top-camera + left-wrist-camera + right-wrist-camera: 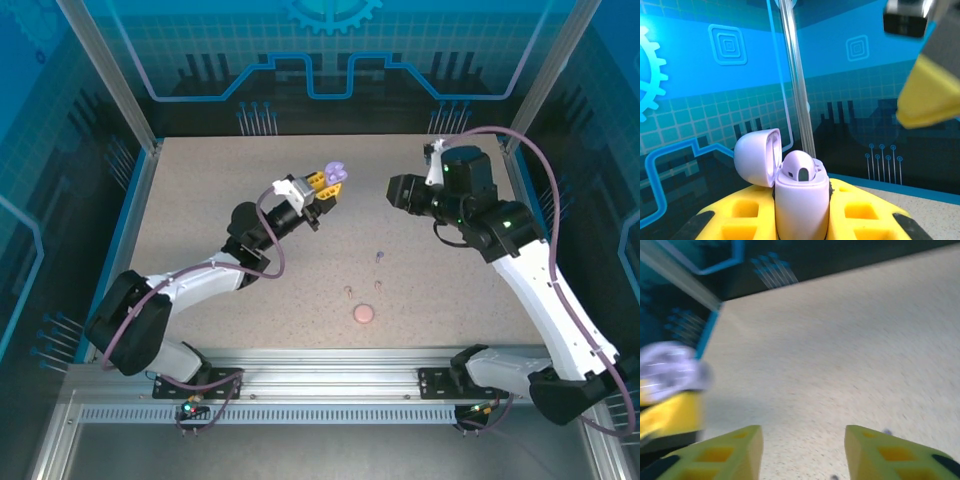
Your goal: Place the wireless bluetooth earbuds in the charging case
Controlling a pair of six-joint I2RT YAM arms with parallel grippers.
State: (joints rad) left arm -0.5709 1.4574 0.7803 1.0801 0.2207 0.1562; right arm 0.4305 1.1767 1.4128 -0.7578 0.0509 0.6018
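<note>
Blue panels printed with gears and circuit lines wall in a speckled beige table (200,220). Above its far middle, the left gripper (322,190) is clamped on a pale purple plastic charging case (802,200) and holds it clear of the surface. The left wrist view shows the case upright between the yellow fingers (747,212), with its rounded lid (757,157) hinged back to the left. One pale purple seated earbud (799,167) rests in the open top, its rounded head rising above the rim.

The right gripper (802,435) hangs to the right of the case, well apart from it. Its two yellow fingers are spread with nothing between them and bare table beneath. That wrist view is blurred.

Three more tiny stemmed buds lie on the table nearer the arm bases. A pale purple loose earbud (379,257) lies farthest from the bases, and two pale pink earbuds (347,290) (377,285) lie a little closer. A round pink coin-like disc (364,314) lies just on the near side of the pink pair, touching neither.
</note>
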